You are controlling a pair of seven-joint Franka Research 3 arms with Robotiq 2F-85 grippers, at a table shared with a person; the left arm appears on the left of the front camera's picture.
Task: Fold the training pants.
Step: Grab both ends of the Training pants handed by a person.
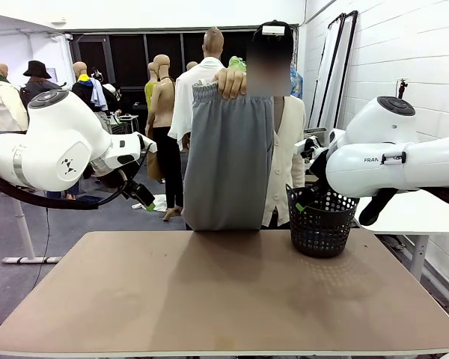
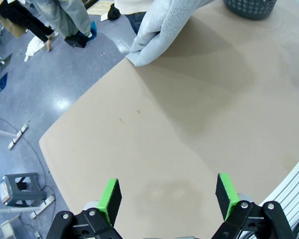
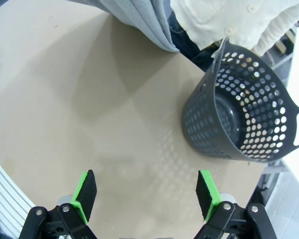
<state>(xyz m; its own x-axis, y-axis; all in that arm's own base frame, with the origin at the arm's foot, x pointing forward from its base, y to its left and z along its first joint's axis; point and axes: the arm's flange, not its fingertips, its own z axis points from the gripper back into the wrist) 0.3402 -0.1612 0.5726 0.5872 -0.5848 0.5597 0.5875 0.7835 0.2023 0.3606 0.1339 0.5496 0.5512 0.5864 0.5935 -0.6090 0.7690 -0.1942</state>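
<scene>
Jaws of both grippers stand wide with nothing between the green pads. The left gripper [image 2: 168,193] and right gripper [image 3: 145,193] each hang over bare table [image 1: 224,299] on the near half, well apart from the cloth.

Location of work item: the training pants [image 1: 228,161] are not on the table. A person's hand [image 1: 230,81] at the far side holds them up by the gathered waistband. They hang as one grey column, legs together, with the lower end at the far edge. A black perforated basket [image 1: 319,224] stands on the far right of the table, just beside the pants.

Risks, as judged:
- No fold can begin until the pants lie flat. If dropped from this height they may land bunched or half off the far edge.
- Soft fabric in layers invites a pinch that takes the top layer alone.
- A right arm reaching far could strike the basket, which stands to the right of the cloth.

Differences between views:
- The front view gives the hand on the waistband and the full hang.
- The left wrist view shows a lower corner touching the table's far edge.
- The right wrist view looks into the basket and shows its side handle.
</scene>
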